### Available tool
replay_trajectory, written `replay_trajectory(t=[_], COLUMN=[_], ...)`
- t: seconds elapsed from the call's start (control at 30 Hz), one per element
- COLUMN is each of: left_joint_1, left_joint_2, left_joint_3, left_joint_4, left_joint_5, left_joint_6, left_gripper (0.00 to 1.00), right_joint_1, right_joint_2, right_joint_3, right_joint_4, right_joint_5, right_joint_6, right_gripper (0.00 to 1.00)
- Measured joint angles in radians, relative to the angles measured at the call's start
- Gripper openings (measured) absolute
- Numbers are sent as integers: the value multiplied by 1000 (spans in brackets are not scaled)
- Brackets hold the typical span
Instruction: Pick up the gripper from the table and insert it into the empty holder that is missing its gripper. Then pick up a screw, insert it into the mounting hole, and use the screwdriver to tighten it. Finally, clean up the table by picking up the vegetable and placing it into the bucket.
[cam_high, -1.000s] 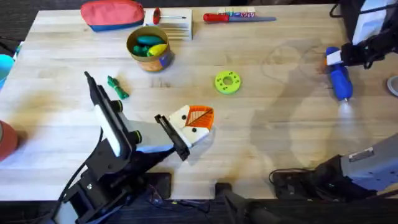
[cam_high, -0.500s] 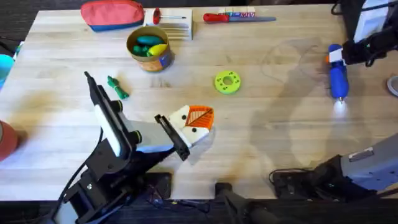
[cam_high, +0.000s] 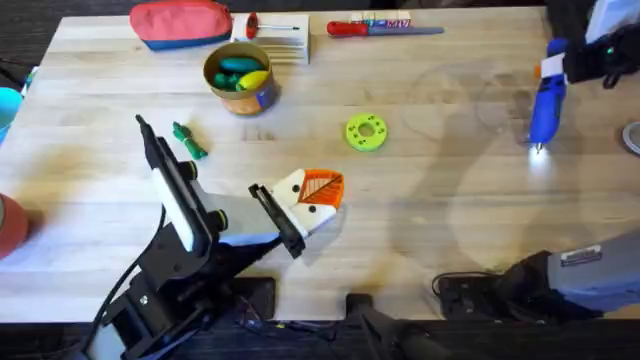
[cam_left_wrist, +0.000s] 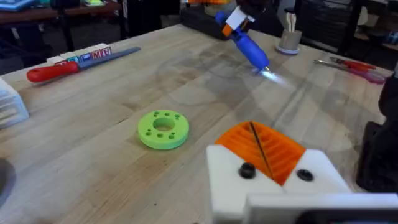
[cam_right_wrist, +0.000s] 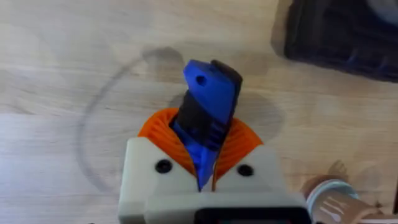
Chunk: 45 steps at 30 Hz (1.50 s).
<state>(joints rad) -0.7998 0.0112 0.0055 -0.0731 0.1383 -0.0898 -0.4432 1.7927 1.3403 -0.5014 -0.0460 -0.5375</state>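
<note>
My right gripper (cam_high: 553, 70) is shut on the blue screwdriver (cam_high: 543, 105) and holds it off the table at the far right, tip down and lit. In the right wrist view the screwdriver (cam_right_wrist: 210, 93) sits between the orange pads (cam_right_wrist: 233, 146). My left gripper (cam_high: 320, 190) rests shut near the table's middle front, the pads (cam_left_wrist: 283, 149) pressed together. The green vegetable (cam_high: 188, 140) lies to its left. Farther back stands the yellow bucket (cam_high: 240, 78), with toys inside. The loose gripper piece, the holder and the screws are out of view.
A green disc (cam_high: 366, 132) lies mid-table, just beyond the left gripper. A red pouch (cam_high: 180, 22), a white block (cam_high: 280, 42) and a red-handled screwdriver (cam_high: 380, 28) line the back edge. A blue cup (cam_high: 8, 105) and a reddish object (cam_high: 10, 225) sit at the left edge.
The right gripper has lifted the blue screwdriver and carried it toward the far right; it now hangs steeper. The left arm has not moved.
</note>
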Motion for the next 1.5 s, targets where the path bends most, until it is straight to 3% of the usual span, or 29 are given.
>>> replay_trajectory(t=[0.43, 0.87, 1.0, 1.03, 1.27, 1.5], left_joint_1=[0, 0, 0, 0, 0, 0], left_joint_2=[0, 0, 0, 0, 0, 0], left_joint_3=[0, 0, 0, 0, 0, 0], left_joint_4=[0, -1, -1, -2, -2, -2], left_joint_5=[0, -12, -16, -17, -20, -23], left_joint_6=[0, 0, 0, 0, 0, 0], left_gripper=[7, 7, 7, 7, 7, 7], right_joint_1=[104, 245, 331, 399, 614, 856], right_joint_2=[-285, -589, -648, -706, -864, -919], right_joint_3=[0, 1, -6, -37, -246, -466], right_joint_4=[-8, -93, -85, -43, 228, 536], right_joint_5=[0, 0, 0, 0, -2, -2], right_joint_6=[40, 195, 238, 272, 372, 436], right_gripper=[54, 36, 31, 28, 20, 14])
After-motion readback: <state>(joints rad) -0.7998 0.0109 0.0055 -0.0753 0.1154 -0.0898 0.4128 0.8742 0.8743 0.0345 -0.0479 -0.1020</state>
